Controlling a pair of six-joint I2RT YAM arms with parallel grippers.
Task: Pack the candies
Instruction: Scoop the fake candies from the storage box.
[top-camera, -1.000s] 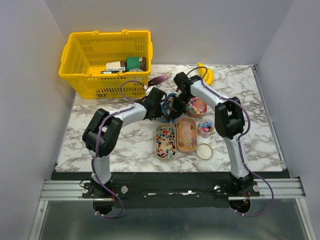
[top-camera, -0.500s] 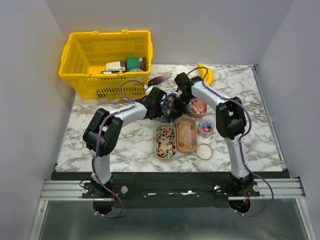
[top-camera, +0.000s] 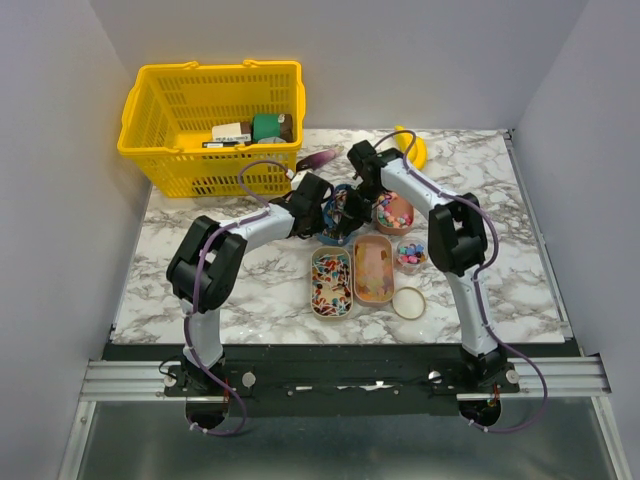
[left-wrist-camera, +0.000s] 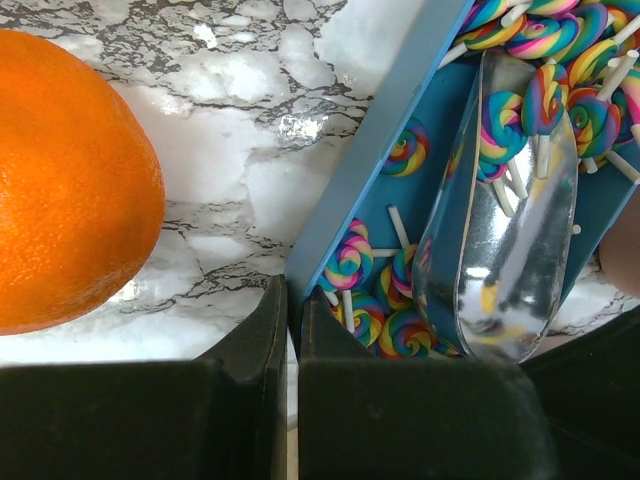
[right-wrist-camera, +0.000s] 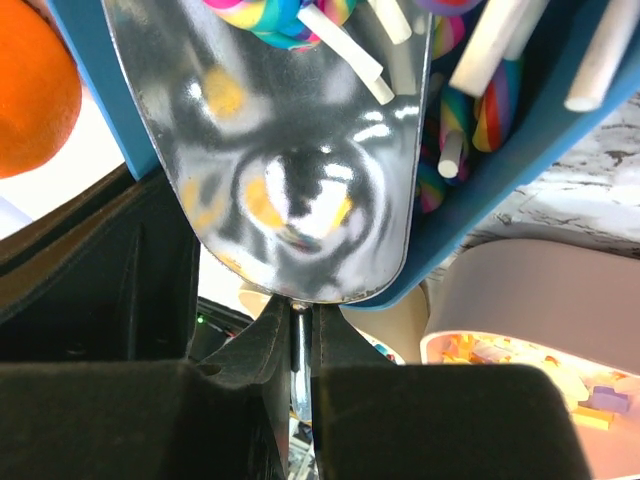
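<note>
The candies here are rainbow swirl lollipops (left-wrist-camera: 350, 265) on white sticks, lying in a blue tray (left-wrist-camera: 370, 170). My left gripper (left-wrist-camera: 293, 300) is shut on the tray's side wall at its near corner. A shiny metal scoop (right-wrist-camera: 290, 150) rests inside the tray among the lollipops, with two of them at its mouth. My right gripper (right-wrist-camera: 298, 310) is shut on the scoop's thin handle. In the top view both grippers meet over the blue tray (top-camera: 341, 213) at the table's middle. More small candies fill an oval tin (top-camera: 331, 282), a pink bowl (top-camera: 393, 213) and a small round cup (top-camera: 409, 255).
An orange (left-wrist-camera: 70, 170) sits on the marble just left of the tray. A peach oval tin (top-camera: 373, 268) and a round lid (top-camera: 408, 302) lie in front. A yellow basket (top-camera: 212, 125) stands back left, a banana (top-camera: 413, 147) back right.
The right gripper has shifted slightly towards the back left with the scoop in it. The left gripper keeps its hold on the tray wall.
</note>
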